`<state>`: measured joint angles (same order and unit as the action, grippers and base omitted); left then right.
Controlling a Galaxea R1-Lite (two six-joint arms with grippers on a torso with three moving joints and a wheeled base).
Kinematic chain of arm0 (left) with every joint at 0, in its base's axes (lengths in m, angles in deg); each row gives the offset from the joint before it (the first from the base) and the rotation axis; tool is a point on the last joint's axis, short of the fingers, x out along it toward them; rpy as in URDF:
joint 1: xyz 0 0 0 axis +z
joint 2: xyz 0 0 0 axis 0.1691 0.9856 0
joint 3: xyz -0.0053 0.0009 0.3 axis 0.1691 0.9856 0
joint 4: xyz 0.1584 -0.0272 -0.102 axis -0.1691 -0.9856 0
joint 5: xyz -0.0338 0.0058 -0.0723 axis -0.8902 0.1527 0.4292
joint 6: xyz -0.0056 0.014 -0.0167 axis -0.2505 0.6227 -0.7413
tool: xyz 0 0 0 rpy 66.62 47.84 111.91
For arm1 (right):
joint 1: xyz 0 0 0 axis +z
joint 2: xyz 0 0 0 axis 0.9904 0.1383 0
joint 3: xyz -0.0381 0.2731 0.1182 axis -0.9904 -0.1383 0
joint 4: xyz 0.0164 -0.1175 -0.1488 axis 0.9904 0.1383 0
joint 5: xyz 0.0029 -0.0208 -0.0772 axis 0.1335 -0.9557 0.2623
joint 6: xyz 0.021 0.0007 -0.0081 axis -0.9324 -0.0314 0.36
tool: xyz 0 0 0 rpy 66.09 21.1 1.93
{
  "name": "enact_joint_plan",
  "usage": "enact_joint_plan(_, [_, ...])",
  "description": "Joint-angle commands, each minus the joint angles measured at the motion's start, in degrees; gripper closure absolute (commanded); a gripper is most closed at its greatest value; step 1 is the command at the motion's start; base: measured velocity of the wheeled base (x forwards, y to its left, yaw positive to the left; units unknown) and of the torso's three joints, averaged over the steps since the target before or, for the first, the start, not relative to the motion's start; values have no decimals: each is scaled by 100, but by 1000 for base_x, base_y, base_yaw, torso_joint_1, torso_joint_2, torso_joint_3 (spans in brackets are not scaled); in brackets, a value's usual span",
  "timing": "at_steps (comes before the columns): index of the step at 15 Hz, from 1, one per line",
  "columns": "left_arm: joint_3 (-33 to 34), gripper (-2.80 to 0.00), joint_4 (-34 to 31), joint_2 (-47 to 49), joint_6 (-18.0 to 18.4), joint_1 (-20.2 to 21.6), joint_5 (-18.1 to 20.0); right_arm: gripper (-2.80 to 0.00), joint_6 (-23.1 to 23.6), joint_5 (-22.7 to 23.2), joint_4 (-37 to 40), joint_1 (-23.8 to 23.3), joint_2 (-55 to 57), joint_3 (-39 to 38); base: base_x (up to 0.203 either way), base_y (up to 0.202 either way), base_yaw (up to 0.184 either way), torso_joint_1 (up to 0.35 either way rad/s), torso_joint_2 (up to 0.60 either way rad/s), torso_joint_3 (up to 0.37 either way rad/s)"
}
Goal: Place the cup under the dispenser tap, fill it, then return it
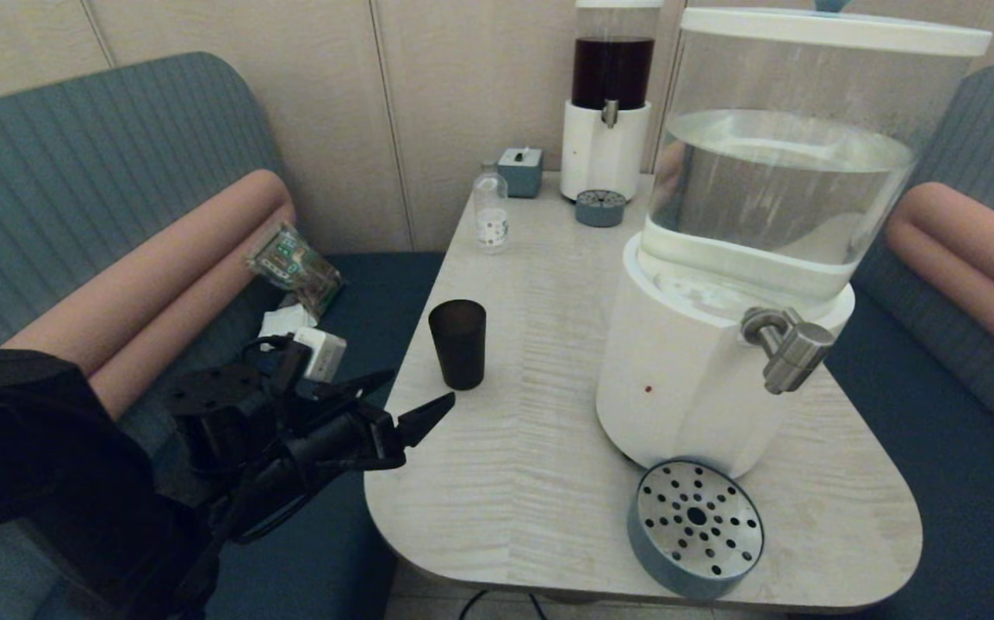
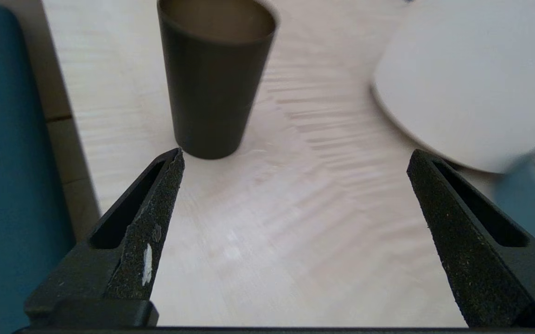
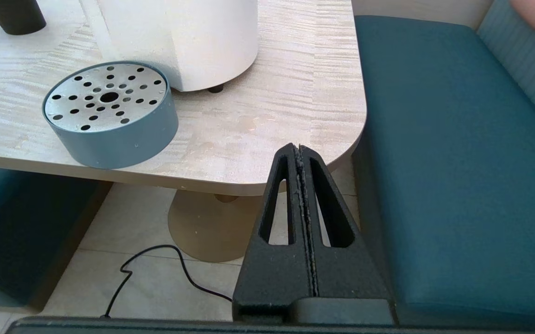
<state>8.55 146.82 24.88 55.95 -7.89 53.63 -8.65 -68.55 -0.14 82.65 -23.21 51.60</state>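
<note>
left end effector (image 1: 415,396) spread wide, empty, at the counter's (image 1: 531,482) left edge, just short of the cup (image 1: 457,343) | cup upright on counter, apparently empty, well apart from the dispenser tap (image 1: 785,343) | right end effector (image 3: 301,150) closed, empty, below counter corner

Cup (image 1: 457,343) matt dark plastic; tap (image 1: 788,344) brushed steel; table (image 1: 531,448) pale wood-grain, smooth; drip tray (image 3: 109,113) perforated metal top, matt blue wall; finger pads (image 2: 156,232) gritty black.
</note>
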Motion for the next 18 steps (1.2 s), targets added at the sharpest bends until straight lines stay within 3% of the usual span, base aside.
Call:
enact_joint_plan(1, [404, -280, 48, -792, -31, 3, -7, 0, -1, 1, -2, 2, -9, -8, 0, 0, 0, 0, 0, 0])
enact_joint_plan(5, [988, -280, 48, -1856, -111, 5, -71, 0, -7, 1, -2, 2, -9, 0, 0, 0, 0, 0, 0, 0])
enact_joint_plan(6, [1180, 0, 48, -2060, -125, 5, -110, 0, -7, 1, -2, 2, -9, -9, 0, 0, 0, 0, 0, 0])
enact_joint_plan(9, [1475, 0, 48, -2634, -212, 12, -235, 0, -7, 1, -2, 2, -9, -8, 0, 0, 0, 0, 0, 0])
enact_joint_plan(15, [1589, 0, -105, -3939, -545, 40, -1554, 0, -16, 1, -2, 2, -9, -9, 0, 0, 0, 0, 0, 0])
enact_joint_plan(18, [1743, 0, -185, -4610, -686, 665, -1801, 0, -25, 1, -2, 2, -9, -9, 0, 0, 0, 0, 0, 0])
